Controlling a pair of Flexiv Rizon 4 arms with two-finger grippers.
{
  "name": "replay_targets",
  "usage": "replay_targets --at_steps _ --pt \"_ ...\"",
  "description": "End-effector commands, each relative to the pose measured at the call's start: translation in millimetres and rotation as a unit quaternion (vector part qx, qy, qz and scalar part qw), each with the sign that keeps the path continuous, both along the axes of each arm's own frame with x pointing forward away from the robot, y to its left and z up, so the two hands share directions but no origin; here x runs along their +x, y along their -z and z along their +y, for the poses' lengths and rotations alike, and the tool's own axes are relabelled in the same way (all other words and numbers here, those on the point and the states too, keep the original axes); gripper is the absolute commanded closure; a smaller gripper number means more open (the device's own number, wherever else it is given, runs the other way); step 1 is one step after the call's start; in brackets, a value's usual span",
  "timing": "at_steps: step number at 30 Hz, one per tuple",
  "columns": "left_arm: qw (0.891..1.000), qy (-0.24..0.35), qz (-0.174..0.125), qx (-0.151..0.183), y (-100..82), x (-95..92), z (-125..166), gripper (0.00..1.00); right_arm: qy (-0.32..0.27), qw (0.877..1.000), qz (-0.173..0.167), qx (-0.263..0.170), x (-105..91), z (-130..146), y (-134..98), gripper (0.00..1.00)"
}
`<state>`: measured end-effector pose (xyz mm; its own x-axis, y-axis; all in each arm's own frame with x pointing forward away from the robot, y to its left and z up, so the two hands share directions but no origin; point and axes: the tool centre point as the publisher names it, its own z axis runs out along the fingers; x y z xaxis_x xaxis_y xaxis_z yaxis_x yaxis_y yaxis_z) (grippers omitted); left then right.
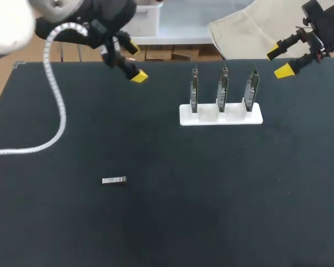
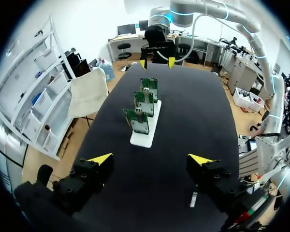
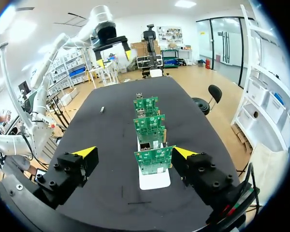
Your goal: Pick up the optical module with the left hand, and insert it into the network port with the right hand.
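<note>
optical module (image 1: 114,180) lies on the table (image 1: 211,211) left of centre toward the front, stand (image 1: 221,115) well apart at back right, three circuit boards (image 1: 223,89) upright in a row on it, left gripper (image 1: 134,62) over the back left, right gripper (image 1: 278,62) behind the stand's right end, cable (image 1: 58,111) trails across the left side

Open right claw (image 3: 134,152) hovers before three green boards (image 3: 150,123) in a white stand (image 3: 154,180)
</note>
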<state>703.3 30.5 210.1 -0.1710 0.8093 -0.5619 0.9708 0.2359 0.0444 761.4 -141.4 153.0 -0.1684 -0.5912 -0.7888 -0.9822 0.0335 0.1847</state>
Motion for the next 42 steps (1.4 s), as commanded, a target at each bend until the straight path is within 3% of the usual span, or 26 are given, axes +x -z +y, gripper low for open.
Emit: replay_targets --at_steps 1,16,18,22,28,32,37,42 --pt "0.998 -0.033 -0.050 -0.009 -11.3 -31.7 16.8 0.00 0.001 1.000 -0.001 -0.001 -1.3 0.4 -0.2 0.00" --pt "0.998 -0.033 -0.050 -0.009 -11.3 -31.7 16.8 0.00 0.001 1.000 -0.001 -0.001 -1.3 0.4 -0.2 0.00" --pt "0.998 0.006 -0.063 -0.013 -14.5 -29.7 1.9 0.00 0.001 1.000 -0.001 -0.001 -1.3 0.4 -0.2 0.00" --pt "0.998 0.003 -0.057 0.011 -8.0 -36.9 8.6 0.00 0.001 1.000 -0.001 -0.001 -1.3 0.4 -0.2 0.00" --pt "0.995 -0.012 -0.040 0.089 20.5 -72.9 46.1 0.00 0.001 1.000 -0.001 -0.001 -1.3 0.4 -0.2 0.00" --pt "0.992 -0.026 -0.020 0.121 37.3 -102.3 71.6 0.00 0.001 1.000 -0.001 -0.001 -1.3 0.4 -0.2 0.00" --pt "0.988 -0.032 0.003 0.151 53.7 -132.5 89.8 0.00 0.001 1.000 -0.001 -0.001 -1.3 0.4 -0.2 0.00" --pt "0.988 -0.029 0.007 0.154 66.1 -148.8 95.0 0.00 0.001 1.000 -0.001 -0.001 -1.3 0.4 -0.2 0.00"
